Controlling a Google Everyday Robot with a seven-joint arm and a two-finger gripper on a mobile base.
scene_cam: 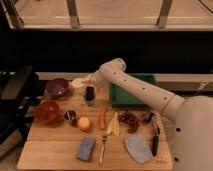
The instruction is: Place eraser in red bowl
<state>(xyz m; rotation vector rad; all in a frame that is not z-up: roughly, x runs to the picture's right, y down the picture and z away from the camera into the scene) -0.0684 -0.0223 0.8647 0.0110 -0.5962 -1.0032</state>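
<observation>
The red bowl (47, 111) sits at the left edge of the wooden board (55, 152), glossy red-orange. A small dark block, the eraser (90, 96), is at the back middle of the board, right of the purple bowl (57, 87). My gripper (90, 90) hangs down from the white arm (135, 87) directly over the eraser, well above it. It neither touches nor holds the block. The gripper is about a hand's width to the right of and behind the red bowl.
A green bin (131, 95) stands behind the board on the right, and a pale dish (78, 82) to the left of the gripper. On the board lie a small dark cup (70, 116), a round fruit (84, 123), a carrot (102, 119), grapes (129, 119), a blue-grey sponge (86, 149), a grey cloth (137, 147) and a black-handled tool (155, 137).
</observation>
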